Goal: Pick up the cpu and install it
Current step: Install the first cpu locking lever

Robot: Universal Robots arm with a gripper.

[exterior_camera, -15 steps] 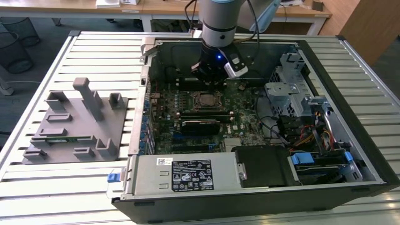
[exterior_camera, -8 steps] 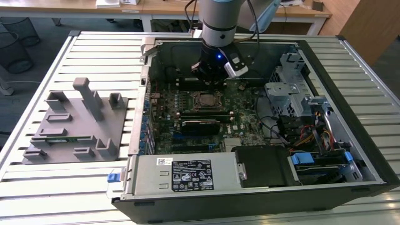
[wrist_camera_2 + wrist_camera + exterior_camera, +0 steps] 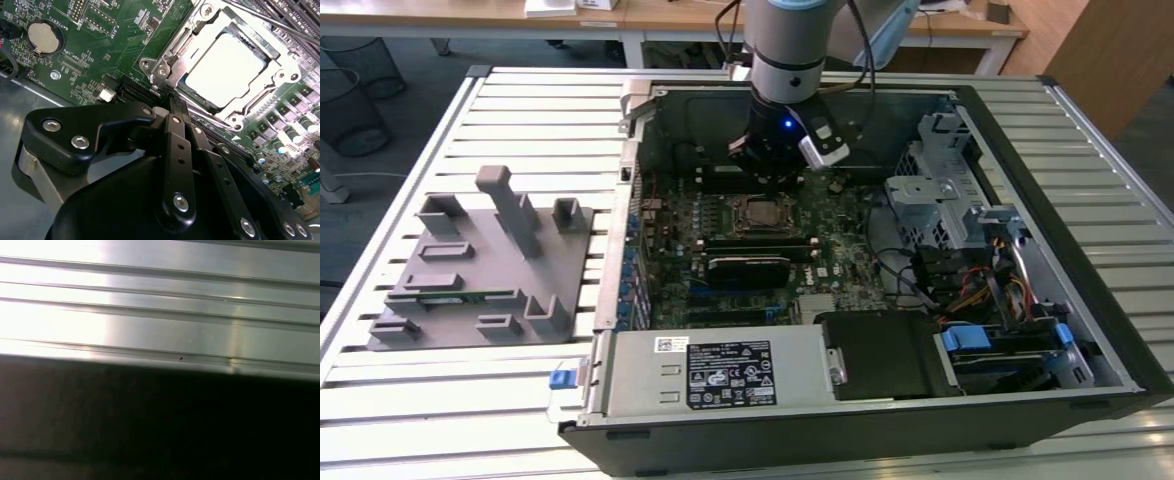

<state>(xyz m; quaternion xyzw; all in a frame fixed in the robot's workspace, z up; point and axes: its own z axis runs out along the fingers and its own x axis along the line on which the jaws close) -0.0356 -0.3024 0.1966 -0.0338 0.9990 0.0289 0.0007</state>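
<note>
While the cpu (image 3: 226,70) lies flat in its socket, the gripper (image 3: 167,102) is clenched empty.

The cpu (image 3: 226,69) has a shiny silver-white top inside a silver metal frame (image 3: 280,75). The board (image 3: 115,45) is green with tiny white marks, and a round silver battery (image 3: 43,37) sits at 10 o'clock. The gripper (image 3: 167,107) is black with silver screws. The table (image 3: 520,100) is pale grey with stripes. The tray (image 3: 480,270) is grey. The case (image 3: 1067,250) is black.
</note>
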